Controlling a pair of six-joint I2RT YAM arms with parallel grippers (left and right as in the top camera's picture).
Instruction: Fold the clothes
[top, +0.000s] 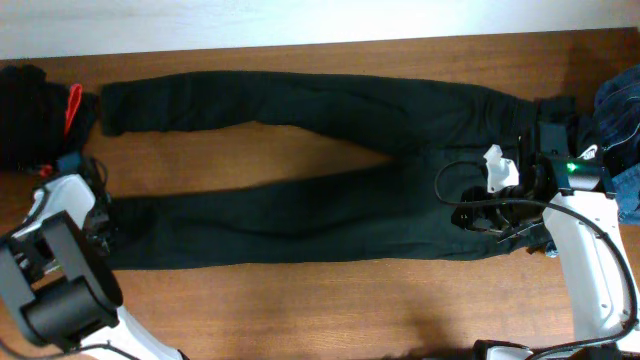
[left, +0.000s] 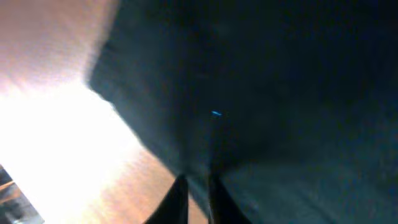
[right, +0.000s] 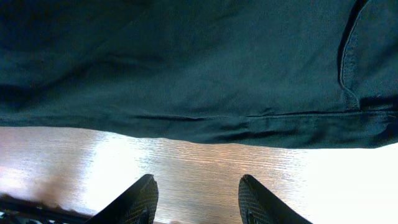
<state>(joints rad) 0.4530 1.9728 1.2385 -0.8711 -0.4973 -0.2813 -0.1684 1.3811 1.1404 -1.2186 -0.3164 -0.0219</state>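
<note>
We see the black jeans (top: 300, 215) spread flat across the table (top: 300, 295), the right gripper (right: 199, 199) parted and empty beside the waist, the left gripper (left: 194, 200) nearly closed at a leg hem, hold unclear.

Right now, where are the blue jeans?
In the overhead view, the blue jeans lie bunched at the right edge of the table, right next to the waist end of the long black jeans.

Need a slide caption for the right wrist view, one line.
Right gripper, jaws open and empty, over the table beside the jeans, near their side seam.
</note>
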